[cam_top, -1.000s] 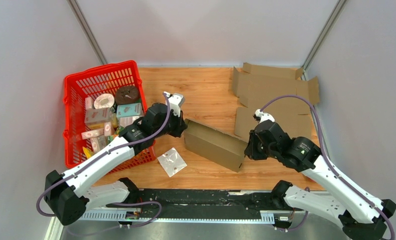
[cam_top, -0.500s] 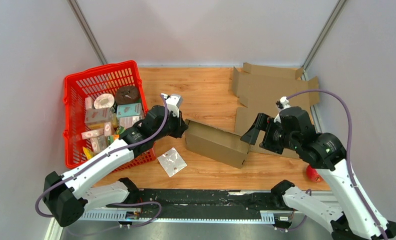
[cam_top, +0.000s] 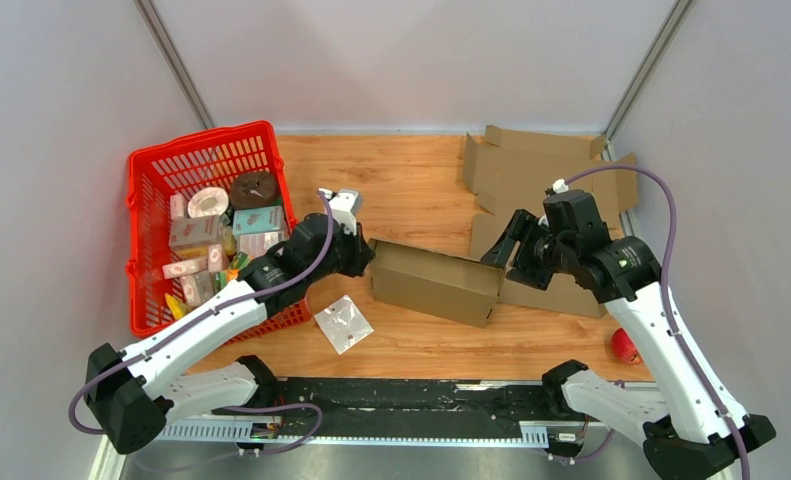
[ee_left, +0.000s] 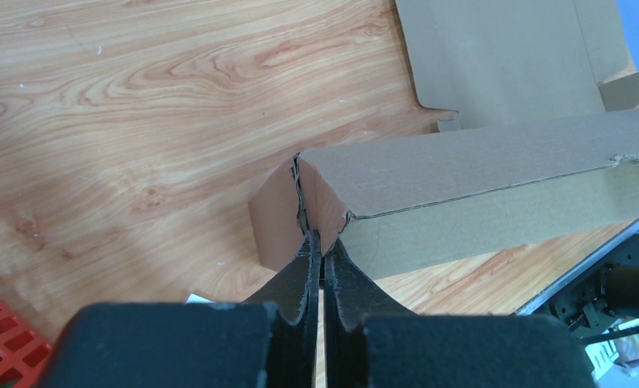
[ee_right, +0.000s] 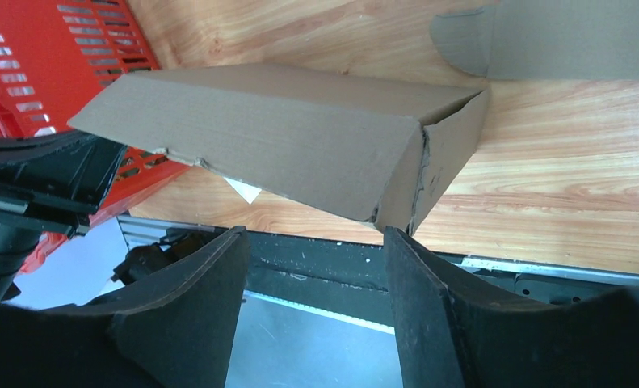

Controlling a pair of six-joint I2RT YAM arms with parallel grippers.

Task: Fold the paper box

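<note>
One paper box, folded into a long shape, lies mid-table between two arms: the left jaws are pressed together on a thin cardboard edge at its left end, while the right jaws stand apart just off its right end, gripping nothing. Held by that single pinch, the box could swing or slip free if the right jaws push its loose-looking end flap off-centre. Also present: one red basket at left, one clear packet nearer, one small red object near right, and flat cardboard sheets far right, number unclear.
</note>
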